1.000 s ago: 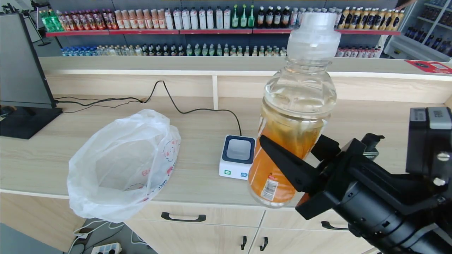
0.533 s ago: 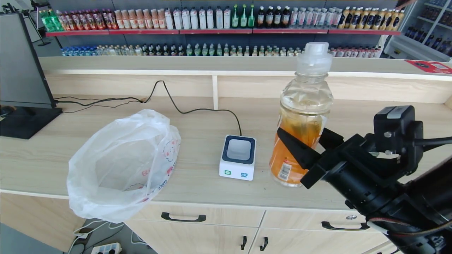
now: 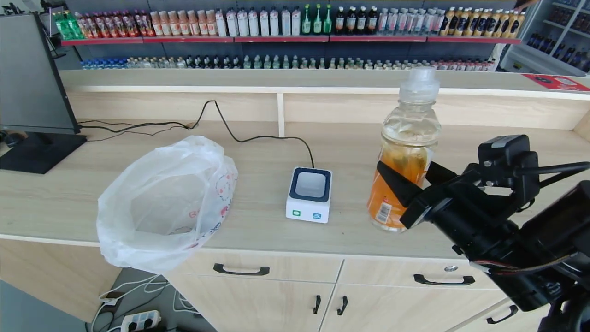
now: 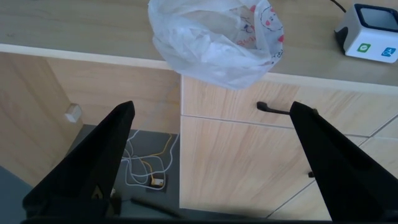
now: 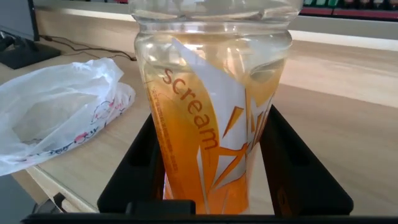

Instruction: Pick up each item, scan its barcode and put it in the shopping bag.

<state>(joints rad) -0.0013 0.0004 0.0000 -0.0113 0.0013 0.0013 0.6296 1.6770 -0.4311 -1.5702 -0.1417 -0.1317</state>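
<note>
While the right gripper pinches the clear, orange-labelled plastic bottle upright at the wooden desk, right of the white, blue-topped scanner box, scanning seems the step in hand; next its barcode must tilt toward that scanner. The left gripper hangs spread.

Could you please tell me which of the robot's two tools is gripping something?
The right tool, shut on the orange-labelled bottle to the right of the scanner. The left tool is open and empty, down by the cabinet front.
</note>
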